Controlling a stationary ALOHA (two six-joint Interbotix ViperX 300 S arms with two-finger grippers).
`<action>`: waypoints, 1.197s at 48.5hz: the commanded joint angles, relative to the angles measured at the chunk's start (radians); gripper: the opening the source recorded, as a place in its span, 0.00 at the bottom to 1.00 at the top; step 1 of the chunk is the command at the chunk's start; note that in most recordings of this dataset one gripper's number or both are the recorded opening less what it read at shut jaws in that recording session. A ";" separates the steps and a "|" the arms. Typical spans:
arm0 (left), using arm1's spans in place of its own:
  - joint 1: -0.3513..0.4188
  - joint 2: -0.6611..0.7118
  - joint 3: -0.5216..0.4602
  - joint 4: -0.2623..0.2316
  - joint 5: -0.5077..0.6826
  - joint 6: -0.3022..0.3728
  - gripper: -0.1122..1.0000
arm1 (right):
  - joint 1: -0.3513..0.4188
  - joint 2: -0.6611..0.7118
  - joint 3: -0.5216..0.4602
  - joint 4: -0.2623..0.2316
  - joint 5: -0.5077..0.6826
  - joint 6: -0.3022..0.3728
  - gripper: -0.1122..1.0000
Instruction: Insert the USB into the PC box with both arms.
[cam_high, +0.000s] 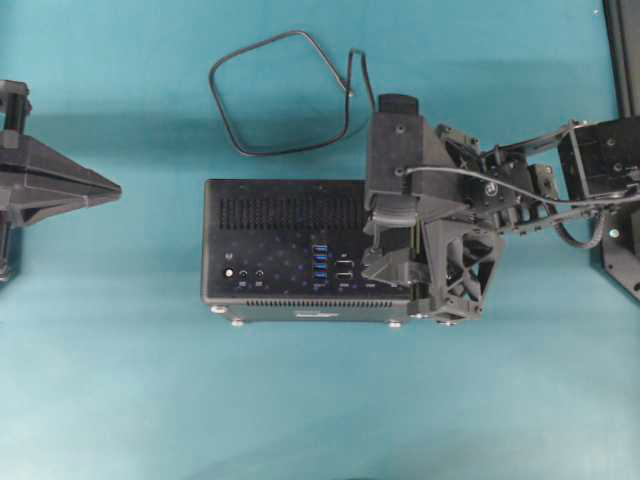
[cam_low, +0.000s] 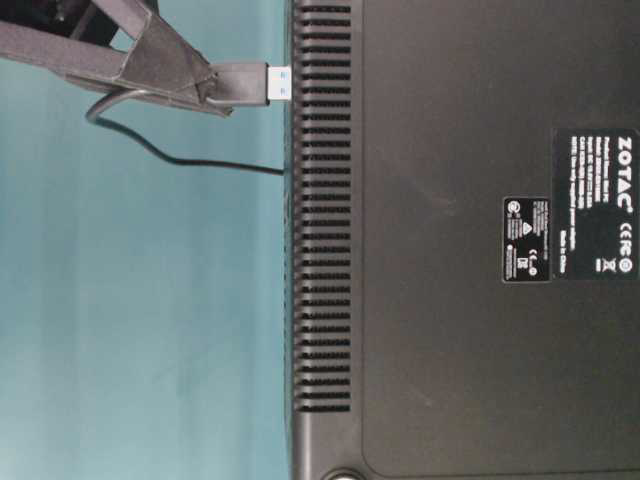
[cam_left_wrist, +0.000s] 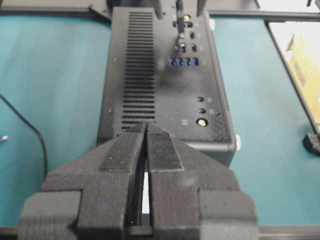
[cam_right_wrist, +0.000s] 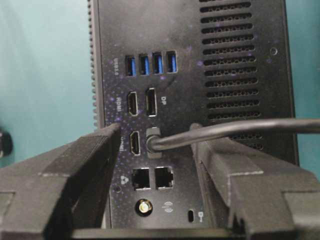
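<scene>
In your right wrist view, the right gripper (cam_right_wrist: 156, 131) has its matte, layered-plastic fingers (cam_right_wrist: 90, 155) standing apart. The dark plug of the USB (cam_right_wrist: 152, 141) sits between them, with some gap on each side. From the table-level view the plug seems to come out at the fingertip, but I cannot tell if the pads really press it.

Just behind the plug is the port panel of the PC box (cam_right_wrist: 240, 60), smooth black metal with fine speckles. The plug hangs over the HDMI and DP sockets. The blue USB ports (cam_right_wrist: 150, 64) lie at 12 o'clock from it, so I think you must shift that way first. Keep the silver tongue square to the panel and push straight and slowly, because the thin rubbery cable can pull the plug sideways.

In the overhead view the cable loop (cam_high: 230, 130) lies at 11 o'clock from the box, on the teal table (cam_high: 300, 400). The left gripper (cam_high: 112, 187) is closed and empty at 9 o'clock, well apart. Bring it against the box to brace it.
</scene>
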 joint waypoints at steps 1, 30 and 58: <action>0.000 0.002 -0.023 0.003 -0.005 -0.002 0.10 | 0.003 -0.009 -0.009 0.002 -0.008 0.012 0.64; -0.002 0.002 -0.026 0.003 -0.005 -0.005 0.10 | 0.005 -0.006 -0.003 0.002 0.003 0.011 0.31; -0.006 0.005 -0.043 0.003 -0.012 -0.006 0.10 | 0.032 0.009 -0.126 -0.091 0.109 0.011 0.20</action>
